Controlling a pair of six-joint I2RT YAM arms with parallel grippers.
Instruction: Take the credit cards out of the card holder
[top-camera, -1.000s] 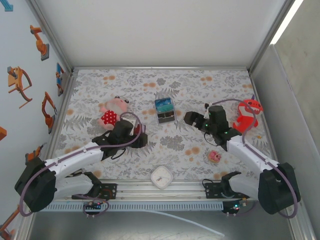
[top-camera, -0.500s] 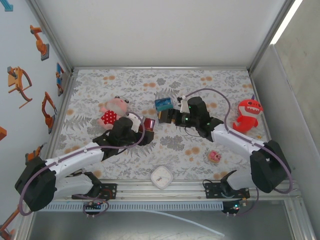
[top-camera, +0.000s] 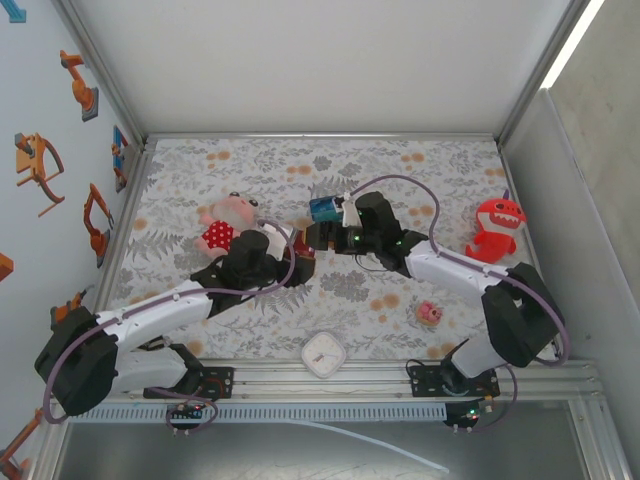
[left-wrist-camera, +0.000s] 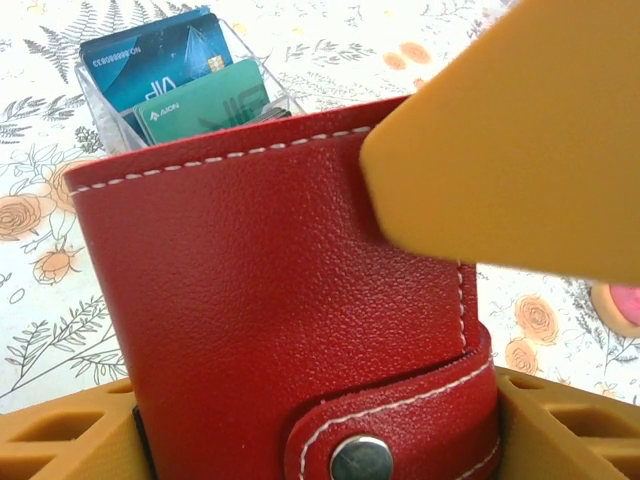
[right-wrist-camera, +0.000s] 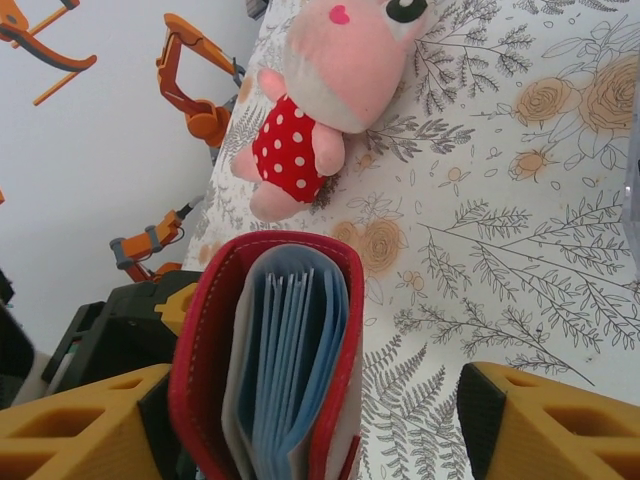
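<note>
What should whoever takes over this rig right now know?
Left gripper: shut on the red card holder, holding it upright.
Right gripper: open, straddling the holder's top edge.
Cards: a blue card and a green card stand in the clear box behind; whether the holder's blue-grey pockets hold any cannot be told.
Done: holder gripped.
To do: pull cards from the pockets.

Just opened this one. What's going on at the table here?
The left gripper holds the red card holder upright, clamped by its sides. The right gripper is at the holder's top edge with its jaws open, leaving a clear gap on one side. The holder's blue-grey pockets face that gripper, and no card is pinched yet. Behind the holder stands a clear box with cards in it.
</note>
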